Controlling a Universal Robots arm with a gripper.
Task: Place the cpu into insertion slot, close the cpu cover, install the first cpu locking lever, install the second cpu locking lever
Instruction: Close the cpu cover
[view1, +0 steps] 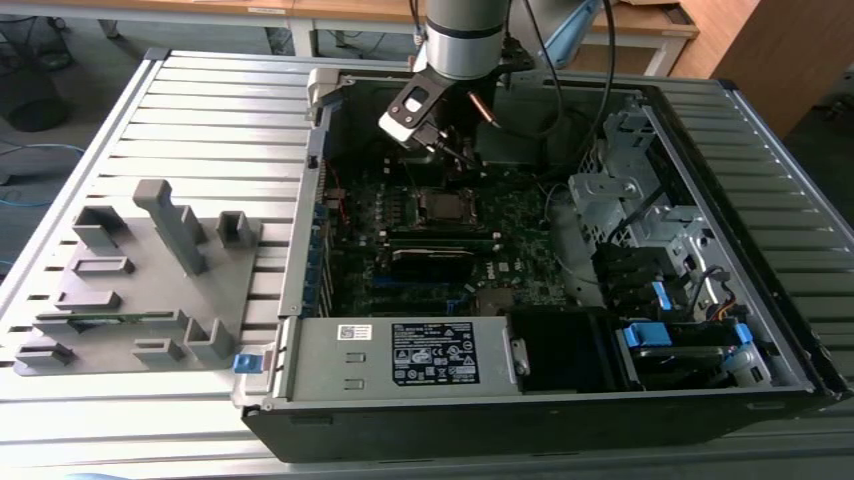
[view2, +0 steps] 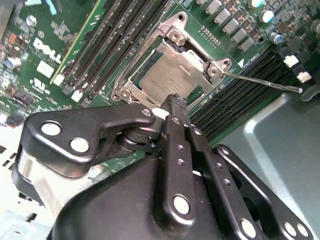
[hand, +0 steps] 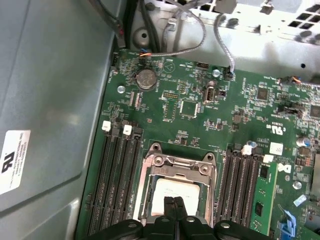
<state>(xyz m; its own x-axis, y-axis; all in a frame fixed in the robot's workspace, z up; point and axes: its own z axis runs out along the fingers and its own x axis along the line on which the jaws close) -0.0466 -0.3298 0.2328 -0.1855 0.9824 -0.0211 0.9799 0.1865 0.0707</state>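
So I'm hanging my gripper (view2: 175, 101) right down inside the open computer case (view1: 310, 200), and the fingers (hand: 169, 207) are squeezed together with nothing between them. The tips are sitting right at the edge of the insertion slot (hand: 144, 192), which is roughly mid-board on the motherboard (hand: 200, 130), sandwiched between two banks of long black memory slots (hand: 115, 185). The cpu (view2: 157, 82) is already lying in the slot, with its dull silver top facing up and showing in both wrist views. The cpu cover (view2: 197, 65) looks to be lying down over it, with the chip showing through the big square window, and my fingertips are hovering at or touching that frame's near edge, though I can't tell which. One thin wire locking lever (view2: 260, 81) is sticking out from the slot's corner, running over the neighbouring memory slots toward the board's edge, so it isn't tucked in. In the exterior view the case is lying on a slatted table (view1: 160, 110), and there's a grey fixture block (view1: 147, 280) beside the case, toward the exterior view's left.
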